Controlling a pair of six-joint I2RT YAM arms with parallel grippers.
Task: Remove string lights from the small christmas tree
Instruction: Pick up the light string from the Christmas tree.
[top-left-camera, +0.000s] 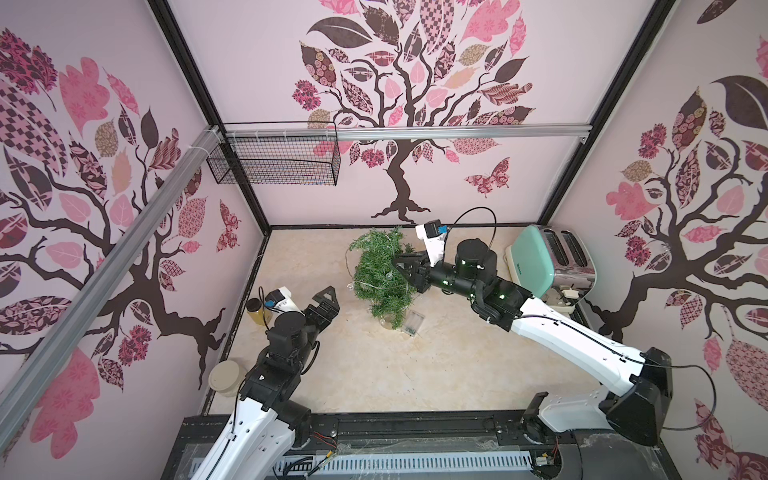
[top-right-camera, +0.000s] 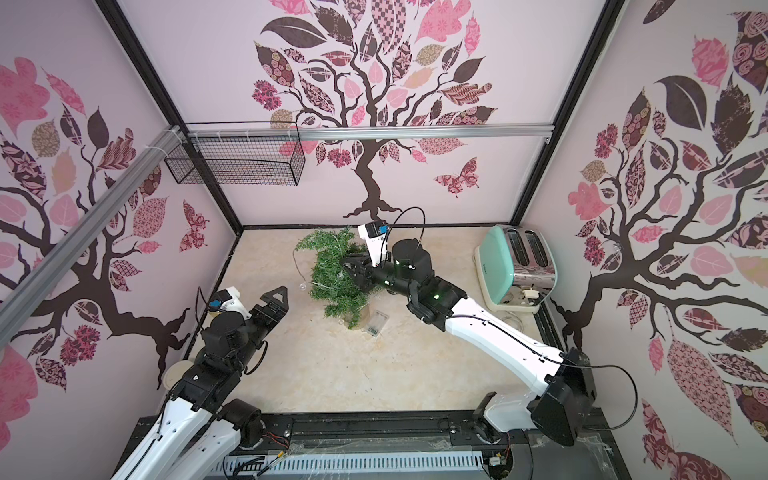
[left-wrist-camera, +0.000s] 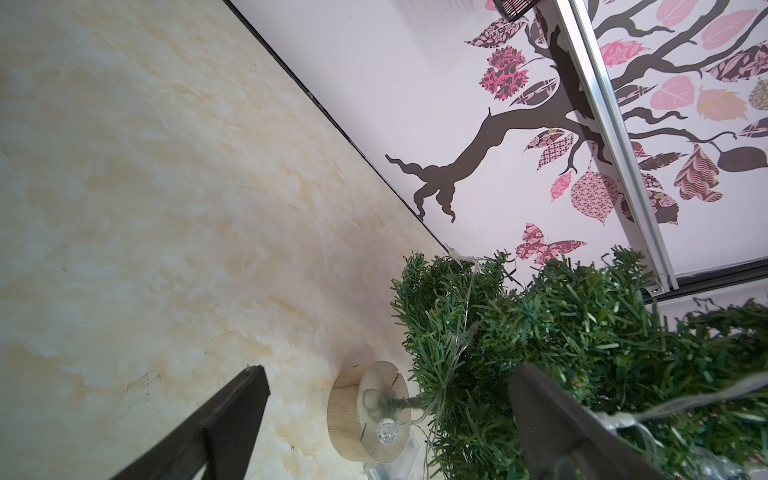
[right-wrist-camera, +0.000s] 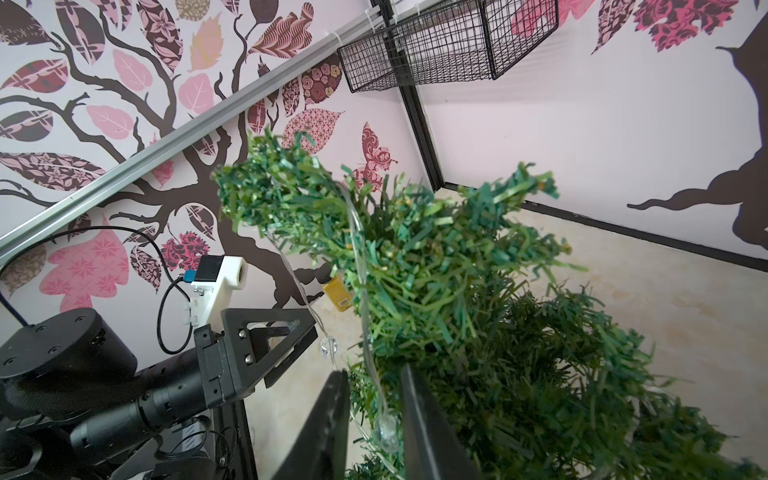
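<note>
Risk shows first in both top views. The small christmas tree (top-left-camera: 382, 274) stands mid-table (top-left-camera: 415, 374) toward the back wall, with the string lights (top-left-camera: 351, 286) wound through it and their battery box (top-left-camera: 413, 322) just beside the foot. The right gripper (top-left-camera: 401, 268) is in the branches. The left gripper (top-left-camera: 326, 301) hangs apart from the tree, so we judge a pull may tip or drag it.

The wire basket (top-left-camera: 274, 162) and the toaster (top-left-camera: 552, 262) slots look empty.

In the left wrist view the jaws gape wide, and a globe bulb (left-wrist-camera: 388, 432) lies on the wooden base (left-wrist-camera: 353, 399).

In the right wrist view the jaws stand narrowly apart around wire and bulb, not yet pinching. The wire may slip, or bulbs may snag on needles. The jar (right-wrist-camera: 340, 293) holds something yellow.
</note>
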